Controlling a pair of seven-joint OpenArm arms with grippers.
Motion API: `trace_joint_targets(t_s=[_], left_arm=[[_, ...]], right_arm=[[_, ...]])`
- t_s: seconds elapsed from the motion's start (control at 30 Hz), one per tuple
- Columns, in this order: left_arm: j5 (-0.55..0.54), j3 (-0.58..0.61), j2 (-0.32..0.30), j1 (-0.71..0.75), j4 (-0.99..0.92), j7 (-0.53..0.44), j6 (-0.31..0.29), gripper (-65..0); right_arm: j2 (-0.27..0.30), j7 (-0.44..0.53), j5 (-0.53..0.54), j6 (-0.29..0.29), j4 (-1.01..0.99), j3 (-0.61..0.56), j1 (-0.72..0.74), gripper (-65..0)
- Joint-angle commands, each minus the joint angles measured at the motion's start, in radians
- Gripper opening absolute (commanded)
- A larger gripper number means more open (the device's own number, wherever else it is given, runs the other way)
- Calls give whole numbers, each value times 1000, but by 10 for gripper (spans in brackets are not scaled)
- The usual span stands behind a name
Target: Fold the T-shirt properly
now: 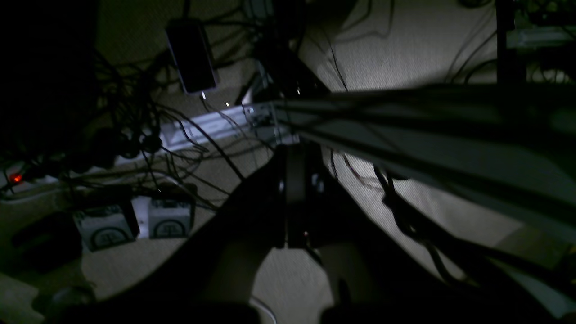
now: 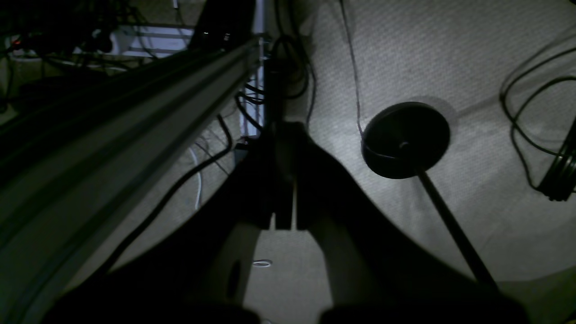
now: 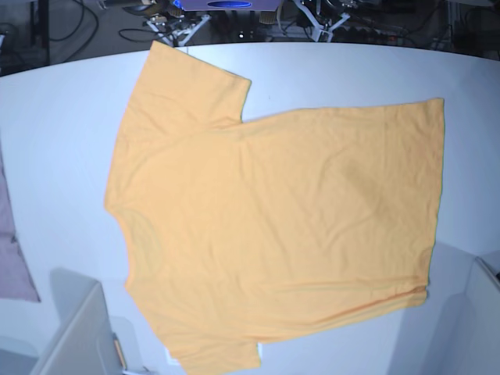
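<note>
T-shirt laid out flat, both arms parked away from it.

Left of the T-shirt [image 3: 273,226] a pinkish-grey cloth [image 3: 14,262] was seen at the table [image 3: 62,133] edge; the shirt itself was spread unfolded across the table's middle, presumably for a first fold. No container was seen. The right gripper [image 2: 284,225] and left gripper [image 1: 297,243] were held closed and empty, pointed at the floor, below the shirt's level.

Both arms hang low, dark left hand [image 1: 294,198] and dark right hand [image 2: 284,180] pointing downward, fingers pressed together, holding nothing.
</note>
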Motion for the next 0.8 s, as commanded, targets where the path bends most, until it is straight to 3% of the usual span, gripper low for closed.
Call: trace_joint_targets(t_s=[0.0, 0.43, 0.57, 0.67, 0.77], left_arm=[[-1, -1, -5, 4, -1, -10, -9, -650], [8, 11, -6, 16, -1, -8, -14, -650], [0, 2, -8, 16, -1, -8, -14, -650], [-3, -3, -8, 14, -1, 25, -11, -650], [-4, -4, -8, 10, -1, 134, -9, -650]], right_arm=[[-3, 8, -1, 11, 1, -3, 2, -650], [-1, 5, -1, 11, 1, -3, -24, -650], [6, -133, -3, 11, 1, -4, -40, -650], [14, -167, 0, 11, 3, -1, -35, -641], [15, -167, 0, 7, 1, 0, -47, -431]])
